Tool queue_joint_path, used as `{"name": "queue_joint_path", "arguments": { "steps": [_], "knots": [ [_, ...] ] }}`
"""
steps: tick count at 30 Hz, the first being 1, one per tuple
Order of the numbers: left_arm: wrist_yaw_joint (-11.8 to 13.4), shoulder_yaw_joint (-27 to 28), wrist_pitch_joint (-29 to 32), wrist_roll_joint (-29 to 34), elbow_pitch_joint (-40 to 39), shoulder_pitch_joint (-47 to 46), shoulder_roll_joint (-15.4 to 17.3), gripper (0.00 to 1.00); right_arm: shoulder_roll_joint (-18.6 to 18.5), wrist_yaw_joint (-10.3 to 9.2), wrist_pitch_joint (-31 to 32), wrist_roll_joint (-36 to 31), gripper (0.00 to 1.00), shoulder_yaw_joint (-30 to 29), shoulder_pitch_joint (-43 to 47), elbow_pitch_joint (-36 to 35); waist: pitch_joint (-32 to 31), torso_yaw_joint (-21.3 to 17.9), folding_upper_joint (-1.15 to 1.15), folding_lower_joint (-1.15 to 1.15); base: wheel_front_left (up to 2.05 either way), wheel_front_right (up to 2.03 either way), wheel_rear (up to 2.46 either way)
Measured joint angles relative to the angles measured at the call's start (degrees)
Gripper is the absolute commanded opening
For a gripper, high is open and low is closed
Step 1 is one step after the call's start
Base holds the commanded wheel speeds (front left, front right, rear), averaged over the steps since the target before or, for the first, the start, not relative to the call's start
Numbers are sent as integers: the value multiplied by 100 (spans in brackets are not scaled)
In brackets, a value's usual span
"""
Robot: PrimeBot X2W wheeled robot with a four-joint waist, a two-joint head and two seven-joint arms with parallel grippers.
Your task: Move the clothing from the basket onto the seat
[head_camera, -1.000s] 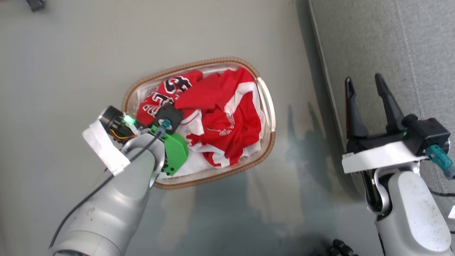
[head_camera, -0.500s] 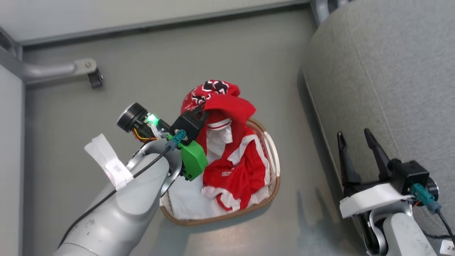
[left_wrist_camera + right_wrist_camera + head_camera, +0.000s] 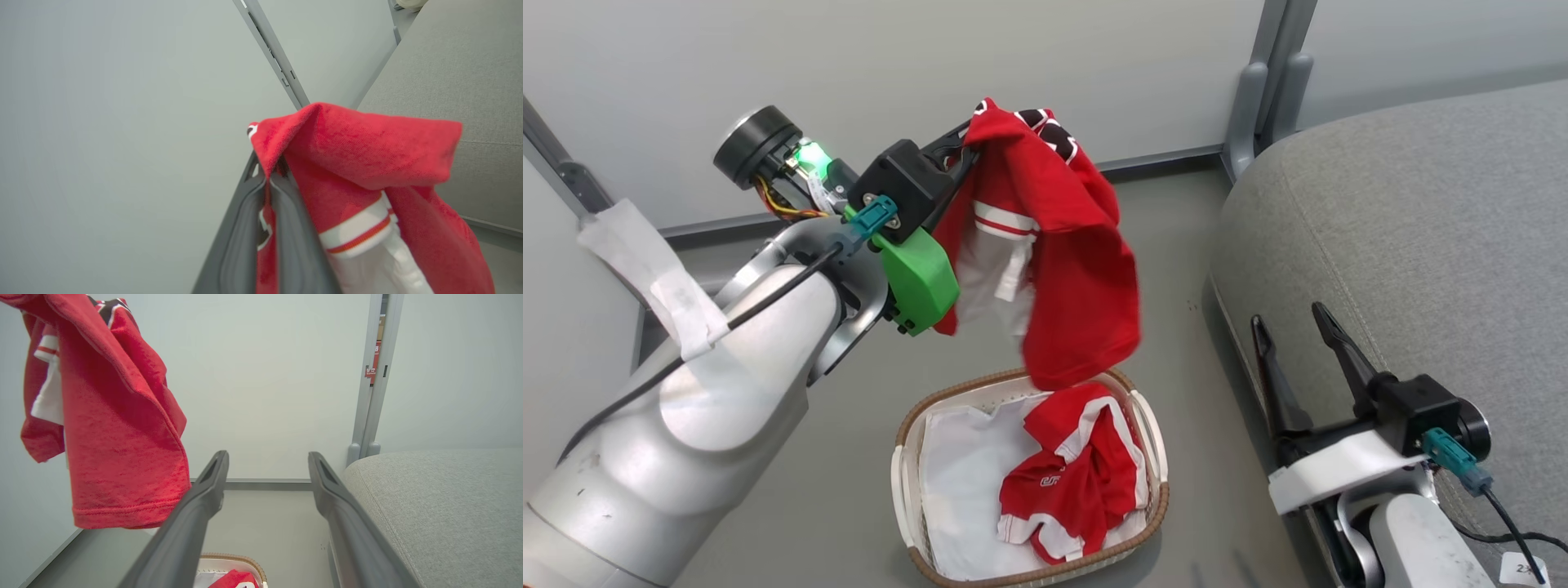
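So the left gripper (image 3: 960,143) is way up above the oval white perforated plastic basket with the brown woven-look rim (image 3: 904,426), a bit to the basket's left. Both long dark fingers are pinched shut on a fold of a red sports jersey (image 3: 1070,269) with white trim and black-and-white numerals. Since it's grabbed by one bunched spot, the rest hangs straight down, with the hem dangling just over the basket's far rim. My guess is it's held that high so the whole length clears the rim before swinging sideways.

Inside the basket, on its right half, the second red jersey (image 3: 1070,482) with white stripes lies crumpled on a plain white liner sheet (image 3: 964,490), which isn't part of the job.

Right of the basket, the right gripper (image 3: 1289,316) has its fingers spread wide with nothing between them. It's moving up by the cushion edge, probably to help with the hanging jersey.

Further right of the basket is the big grey fabric sofa cushion (image 3: 1421,245), with no clothing on the part I can see. I'd say the first carry is about half done.
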Motion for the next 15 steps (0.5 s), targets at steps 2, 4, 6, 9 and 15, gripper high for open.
{"name": "queue_joint_path", "arguments": {
  "steps": [2,4,6,9,15],
  "knots": [
    [0,-2,96,-29,-156,-31,63,0,-2,0,0,2,100,120,-66,-19,-63,-19,0,0,0,0,0],
    [0,-4,155,-57,-291,-51,102,0,-1,0,0,-1,100,310,-164,-25,-102,-48,0,0,0,0,0],
    [0,-11,174,-74,-371,-52,121,0,-1,0,0,-53,100,527,-276,-20,-121,-71,0,0,0,0,0],
    [5,-37,189,-104,-465,-44,127,0,0,0,0,-116,100,829,-502,83,-152,-87,0,0,0,0,0],
    [22,-131,188,-121,-603,44,94,0,2,1,0,-369,100,1313,-1028,577,-188,-92,0,0,0,0,0]
  ]
}}
